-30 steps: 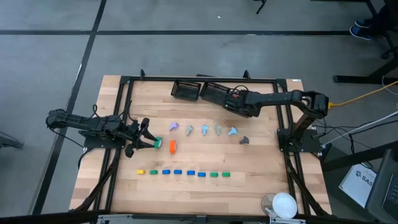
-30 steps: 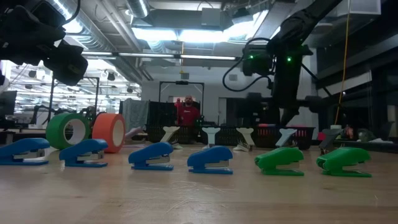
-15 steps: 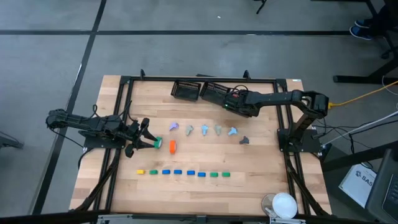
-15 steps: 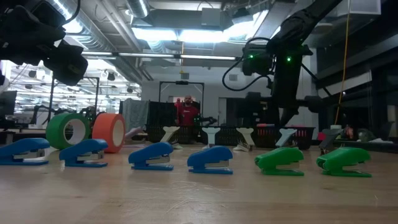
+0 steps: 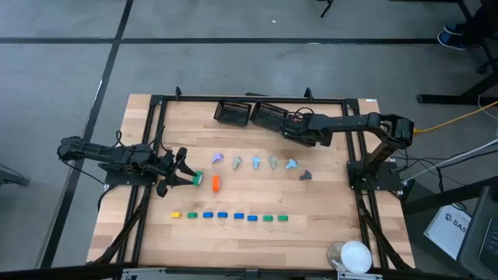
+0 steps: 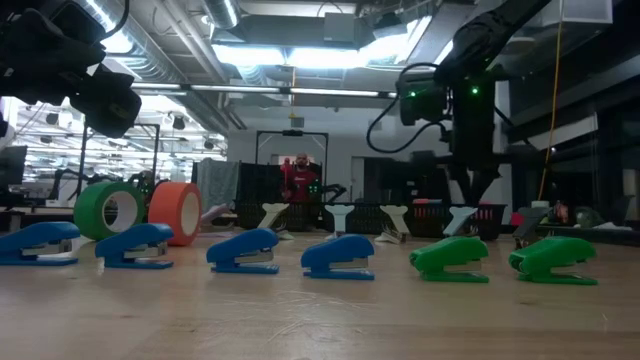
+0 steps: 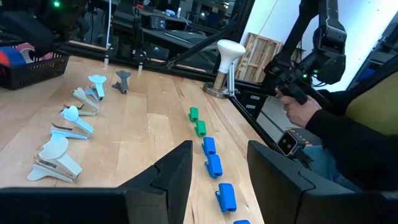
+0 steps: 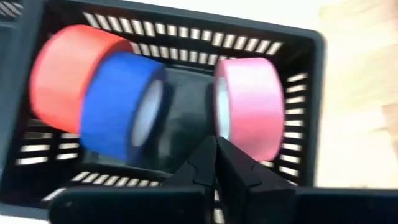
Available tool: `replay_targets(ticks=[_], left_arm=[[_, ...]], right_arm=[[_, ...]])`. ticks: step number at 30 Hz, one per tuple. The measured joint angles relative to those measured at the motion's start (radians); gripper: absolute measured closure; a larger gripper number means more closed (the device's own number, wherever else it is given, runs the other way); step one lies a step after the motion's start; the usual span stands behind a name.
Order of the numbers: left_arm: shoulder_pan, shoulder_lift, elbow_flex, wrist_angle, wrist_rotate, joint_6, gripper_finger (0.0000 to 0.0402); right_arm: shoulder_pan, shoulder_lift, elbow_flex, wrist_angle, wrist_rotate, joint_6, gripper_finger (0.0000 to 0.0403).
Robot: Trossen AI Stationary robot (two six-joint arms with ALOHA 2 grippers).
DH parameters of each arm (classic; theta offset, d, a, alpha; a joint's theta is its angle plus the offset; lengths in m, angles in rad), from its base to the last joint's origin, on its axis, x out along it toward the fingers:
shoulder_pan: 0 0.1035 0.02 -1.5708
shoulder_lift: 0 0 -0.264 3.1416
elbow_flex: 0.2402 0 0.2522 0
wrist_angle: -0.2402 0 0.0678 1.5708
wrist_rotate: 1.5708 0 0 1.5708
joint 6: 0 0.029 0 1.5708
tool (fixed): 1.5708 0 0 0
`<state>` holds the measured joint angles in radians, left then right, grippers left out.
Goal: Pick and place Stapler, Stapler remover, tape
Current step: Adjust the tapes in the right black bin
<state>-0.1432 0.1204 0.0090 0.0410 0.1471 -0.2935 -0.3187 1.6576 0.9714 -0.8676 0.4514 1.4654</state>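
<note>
Two tape rolls stand on edge at the table's left: green (image 5: 198,180) (image 6: 108,210) and orange (image 5: 215,183) (image 6: 176,212). A row of small staplers (image 5: 230,216) (image 6: 242,250), one yellow, the rest green and blue, lies near the near edge. Pastel staple removers (image 5: 256,162) (image 7: 67,117) and a dark one (image 5: 305,176) form a row at mid-table. My left gripper (image 5: 184,167) (image 7: 219,149) hovers open and empty just left of the green roll. My right gripper (image 5: 289,127) (image 8: 216,142) is shut and empty, pointing into a black basket (image 5: 268,115) holding red (image 8: 62,68), blue (image 8: 121,106) and pink (image 8: 252,106) rolls.
A second black basket (image 5: 233,113) stands beside the first at the far edge. A white round stand (image 5: 356,255) (image 7: 227,62) sits at the near right corner. A person's hand (image 7: 305,112) holds a controller beyond the table's near edge. Bare wood lies between the rows.
My right gripper has drawn back a little toward the table's right, away from the basket, fingers still together. The left arm and all objects on the table have kept still.
</note>
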Motion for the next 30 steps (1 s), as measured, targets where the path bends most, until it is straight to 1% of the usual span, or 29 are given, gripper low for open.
replay_targets(ticks=[6,13,16,19,22,30], left_arm=[[0.0,0.0,0.0,0.0,0.0,0.0,0.0251],[0.0,0.0,0.0,0.0,0.0,0.0,0.0251],[0.0,0.0,0.0,0.0,0.0,0.0,0.0251],[0.0,0.0,0.0,0.0,0.0,0.0,0.0251],[0.0,0.0,0.0,0.0,0.0,0.0,0.0251],[0.0,0.0,0.0,0.0,0.0,0.0,0.0251]], right_arm=[[0.0,0.0,0.0,-0.046,0.004,0.073,0.0394],[0.0,0.0,0.0,-0.052,0.026,0.077,0.0383],[0.0,0.0,0.0,-0.053,0.027,0.082,0.0389],[0.0,0.0,0.0,-0.058,0.027,0.125,0.0397],[0.0,0.0,0.0,-0.042,0.027,0.126,0.0398],[0.0,0.0,0.0,0.009,0.027,0.125,0.0369]])
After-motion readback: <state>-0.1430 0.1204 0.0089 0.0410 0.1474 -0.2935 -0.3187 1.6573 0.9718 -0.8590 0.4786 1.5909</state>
